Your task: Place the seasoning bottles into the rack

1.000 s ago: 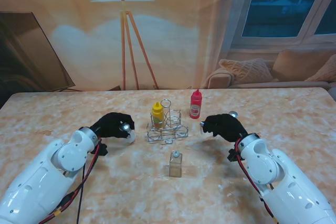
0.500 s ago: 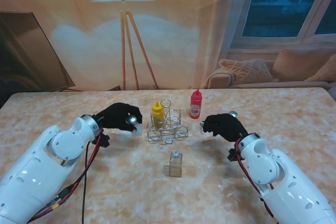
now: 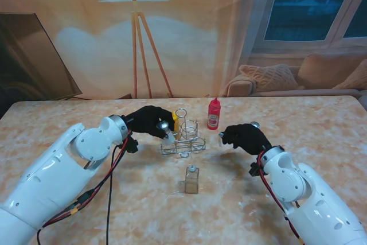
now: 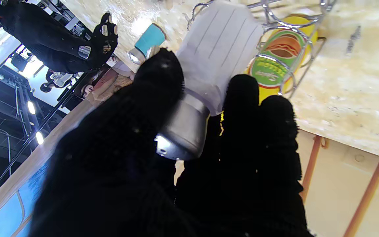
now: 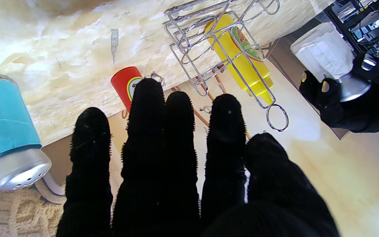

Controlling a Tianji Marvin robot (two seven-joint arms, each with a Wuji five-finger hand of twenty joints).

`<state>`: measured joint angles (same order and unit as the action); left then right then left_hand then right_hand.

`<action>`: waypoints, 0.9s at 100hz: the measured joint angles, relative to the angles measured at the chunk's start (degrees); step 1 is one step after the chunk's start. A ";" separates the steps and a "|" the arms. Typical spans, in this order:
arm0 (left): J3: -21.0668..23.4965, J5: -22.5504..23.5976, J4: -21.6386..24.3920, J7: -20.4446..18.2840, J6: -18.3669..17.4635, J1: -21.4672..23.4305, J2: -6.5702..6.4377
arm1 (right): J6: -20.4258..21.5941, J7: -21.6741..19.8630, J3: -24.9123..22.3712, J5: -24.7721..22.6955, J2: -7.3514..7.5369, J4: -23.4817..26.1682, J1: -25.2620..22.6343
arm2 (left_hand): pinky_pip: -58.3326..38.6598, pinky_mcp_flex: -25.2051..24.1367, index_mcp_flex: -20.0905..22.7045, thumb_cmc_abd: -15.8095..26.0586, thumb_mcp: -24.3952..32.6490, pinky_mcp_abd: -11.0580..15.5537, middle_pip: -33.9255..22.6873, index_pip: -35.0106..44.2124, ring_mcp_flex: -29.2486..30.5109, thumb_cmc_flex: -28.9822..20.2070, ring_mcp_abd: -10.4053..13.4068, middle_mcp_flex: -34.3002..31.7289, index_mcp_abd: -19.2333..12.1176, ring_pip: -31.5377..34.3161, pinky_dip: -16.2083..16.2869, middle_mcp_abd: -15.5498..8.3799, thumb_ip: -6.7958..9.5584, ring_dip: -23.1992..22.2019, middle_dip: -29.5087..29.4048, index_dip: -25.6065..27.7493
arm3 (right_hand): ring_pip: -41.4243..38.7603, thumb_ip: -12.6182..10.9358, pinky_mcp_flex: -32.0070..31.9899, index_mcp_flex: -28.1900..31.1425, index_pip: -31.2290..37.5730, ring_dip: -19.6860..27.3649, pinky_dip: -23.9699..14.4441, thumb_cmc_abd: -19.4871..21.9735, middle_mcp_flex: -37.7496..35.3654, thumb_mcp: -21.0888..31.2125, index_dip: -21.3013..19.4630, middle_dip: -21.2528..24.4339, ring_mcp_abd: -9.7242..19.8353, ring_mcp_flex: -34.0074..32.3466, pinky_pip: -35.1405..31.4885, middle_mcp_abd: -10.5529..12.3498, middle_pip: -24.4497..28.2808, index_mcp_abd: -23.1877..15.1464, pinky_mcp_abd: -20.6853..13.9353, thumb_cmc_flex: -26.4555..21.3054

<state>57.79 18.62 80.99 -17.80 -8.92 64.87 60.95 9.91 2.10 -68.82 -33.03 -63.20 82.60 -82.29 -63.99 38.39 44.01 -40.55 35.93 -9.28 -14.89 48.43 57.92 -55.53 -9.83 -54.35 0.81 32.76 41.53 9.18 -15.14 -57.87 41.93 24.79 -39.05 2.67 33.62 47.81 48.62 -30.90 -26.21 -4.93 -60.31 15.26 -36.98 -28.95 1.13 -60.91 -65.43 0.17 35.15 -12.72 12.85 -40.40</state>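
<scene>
Currently: left hand holds white shaker at rack

My left hand (image 3: 148,120) is closed around the white shaker (image 3: 167,136), fingers (image 4: 248,108) wrapped near its silver cap, and holds it off the table (image 3: 69,124) at the left side of the wire rack (image 3: 183,139). The left wrist view shows the shaker's white body against the rack's wire rings. The yellow bottle (image 3: 175,122) stands in the rack's far-left compartment, just beyond the held shaker.

My right hand (image 3: 245,137) sits to the right of the rack, apart from it, holding nothing; its fingers (image 5: 150,131) are spread and extended in the right wrist view. The blue shaker (image 5: 7,131) stands just beside that hand.

The red bottle (image 3: 213,114) stands upright on the table beyond the rack's right side, toward the far edge. The clear shaker (image 3: 191,179) stands upright nearer to me than the rack, well apart from both hands
</scene>
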 measured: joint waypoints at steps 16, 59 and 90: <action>-3.26 -0.24 -2.18 0.88 0.95 -2.86 1.22 | 0.08 0.00 -0.19 0.00 0.00 0.08 -0.09 | -0.02 0.00 0.00 0.00 -0.01 0.00 0.01 0.11 0.00 0.00 0.01 -0.01 -0.02 0.02 0.00 0.00 0.00 0.00 0.00 -0.06 | 0.00 0.00 0.00 0.00 0.00 0.00 0.00 0.00 0.00 0.00 0.00 0.00 0.00 0.00 0.00 0.00 0.00 0.00 0.00 0.00; -8.35 2.31 -5.33 3.31 2.45 -5.87 2.31 | 0.09 0.01 -0.34 0.00 0.00 0.32 -0.27 | -0.39 -0.06 0.03 0.00 -0.01 0.00 0.02 0.14 0.00 -0.01 0.02 -0.04 -0.03 0.60 0.00 0.07 0.00 -0.61 0.52 -0.14 | -0.01 0.00 0.00 0.01 0.00 0.00 0.00 0.00 0.00 0.00 0.00 0.00 0.00 0.00 0.00 0.00 0.00 0.00 0.00 0.00; -10.90 3.10 -8.43 5.10 2.55 -7.41 3.10 | 0.09 0.01 -0.34 0.00 0.00 0.33 -0.27 | -1.08 -0.45 0.12 0.00 -0.02 -0.02 -0.02 0.61 0.00 -0.01 0.03 -0.07 -0.03 1.38 0.71 0.32 0.00 -1.95 1.35 -0.29 | -0.01 0.00 0.00 0.02 0.00 0.00 0.00 0.00 0.00 0.00 0.00 0.00 0.00 0.00 0.00 0.00 0.00 0.00 0.00 0.00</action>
<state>46.89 21.72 72.56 -12.70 -6.37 57.46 64.04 10.00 2.11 -69.15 -33.03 -63.20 82.94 -82.56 -65.06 37.95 44.13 -40.55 35.91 -9.30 -14.90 49.05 57.93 -55.54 -9.81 -54.41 0.77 34.13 42.24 9.50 -15.14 -59.82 43.28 24.51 -39.06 2.67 33.63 47.82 48.62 -30.90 -26.21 -4.93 -60.31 15.26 -36.98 -28.95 1.13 -60.91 -65.43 0.17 35.15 -12.72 12.85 -40.41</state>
